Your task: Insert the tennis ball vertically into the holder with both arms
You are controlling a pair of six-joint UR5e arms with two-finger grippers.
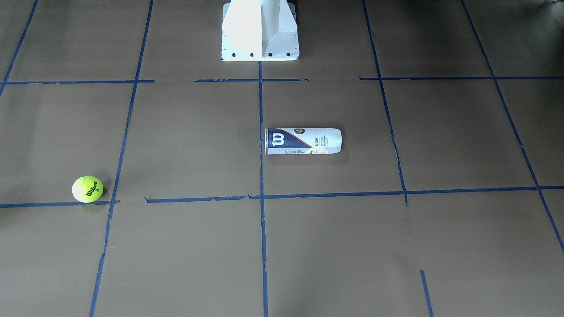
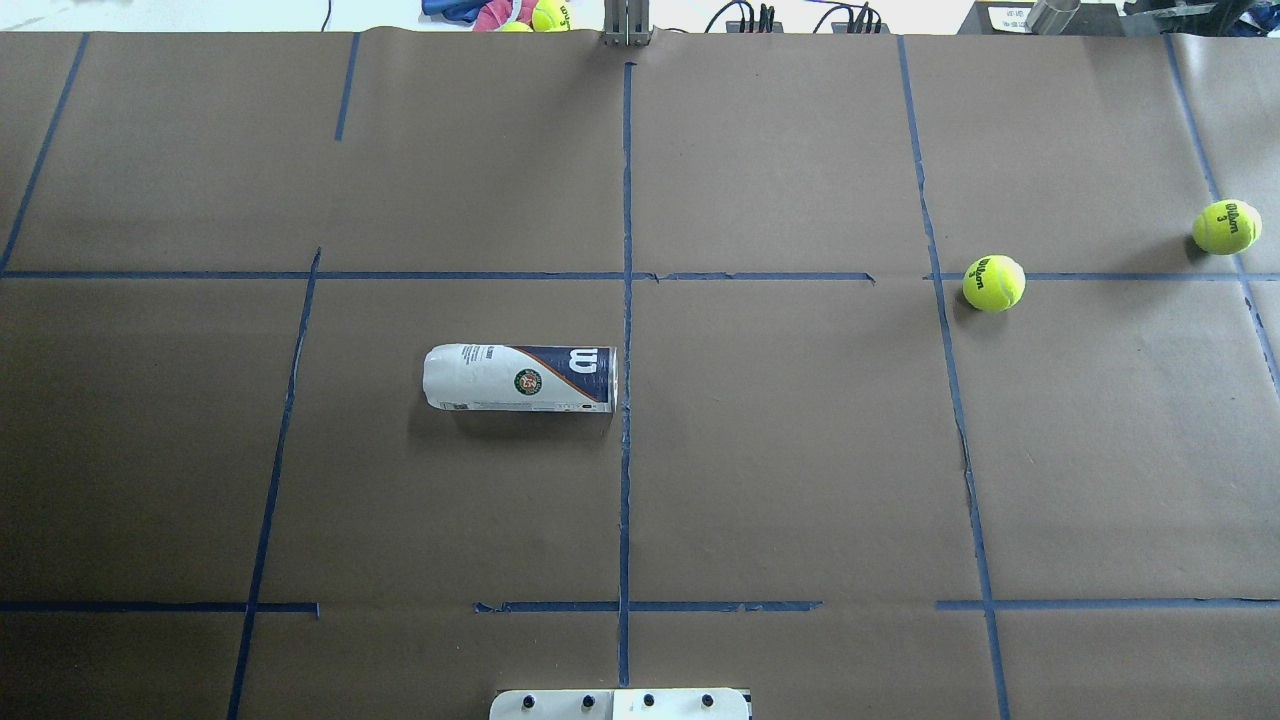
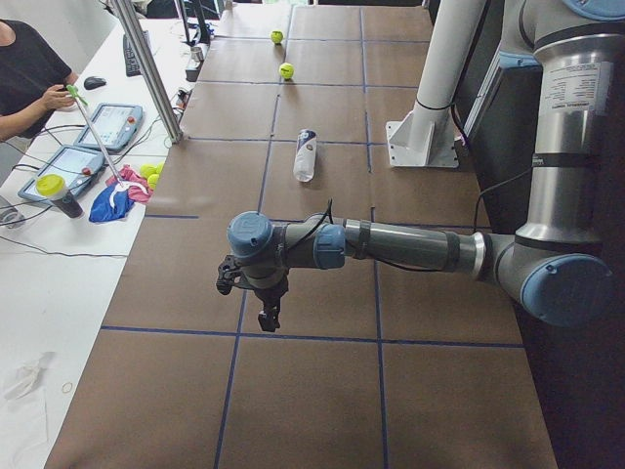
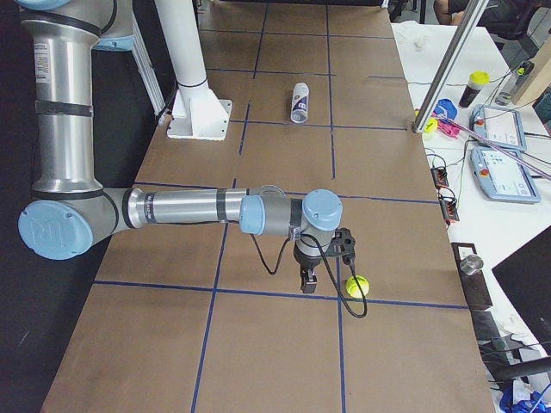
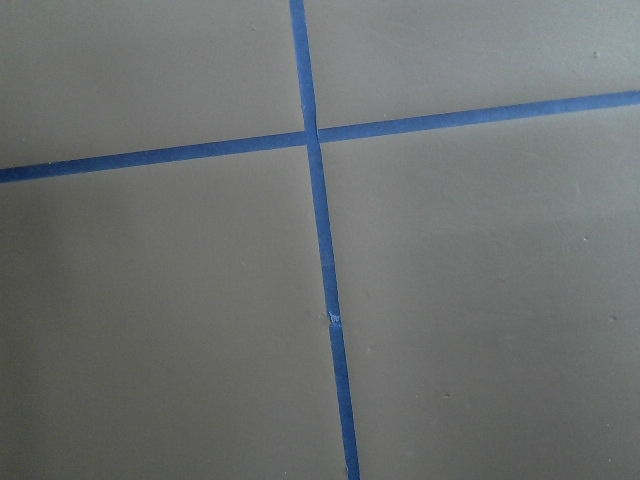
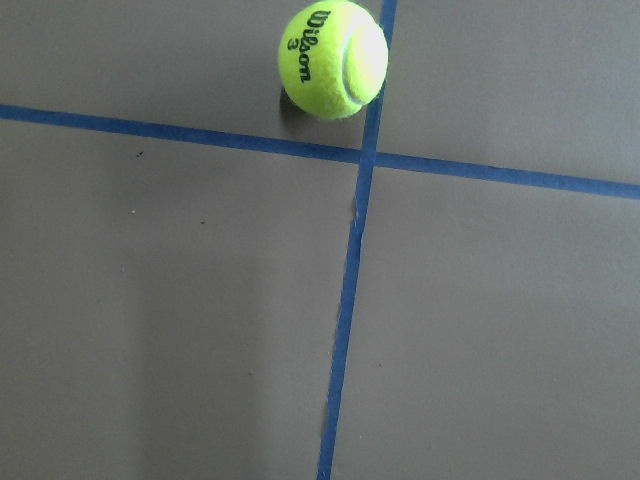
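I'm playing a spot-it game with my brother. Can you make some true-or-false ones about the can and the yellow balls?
1. The can stands upright. False: it lies on its side on the table.
2. The tennis ball has "Wilson" printed on it. True.
3. The tennis ball is inside the can. False: it sits on the table, well away from the can.
4. A second ball lies on the table, nearer the can. True.
5. The left gripper touches the can. False: it hangs over bare table, far from the can.
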